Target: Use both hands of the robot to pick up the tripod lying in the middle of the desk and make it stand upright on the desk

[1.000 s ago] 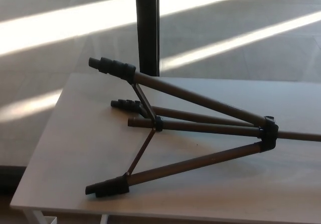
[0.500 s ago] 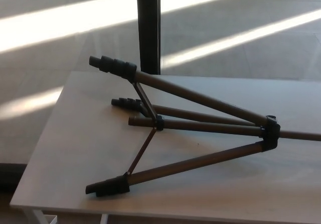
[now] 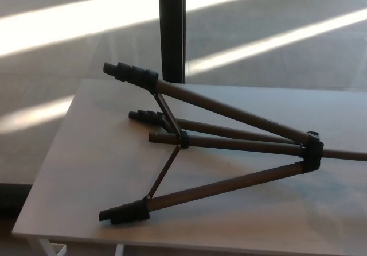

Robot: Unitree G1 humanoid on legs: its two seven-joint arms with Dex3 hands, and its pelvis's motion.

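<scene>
The tripod (image 3: pixel 229 141) lies on its side across the middle of the desk (image 3: pixel 86 152), legs spread. Its black feet point left: one raised at the upper left (image 3: pixel 129 74), one low in the middle (image 3: pixel 146 117), one at the front (image 3: pixel 123 213). The legs meet at a black collar (image 3: pixel 311 151) on the right, and the centre column runs on past the right edge of the picture. Thin braces join the legs at a small hub (image 3: pixel 183 139). Neither of my hands shows in the head view.
A dark vertical post (image 3: pixel 172 29) stands behind the desk's far edge. Bright sunlight stripes cross the floor beyond. The desk's left corner and front edge are near the tripod's front foot, with a white desk leg (image 3: pixel 43 248) below.
The whole picture has shifted slightly, so the camera has moved; the tripod lies as before on the desk.
</scene>
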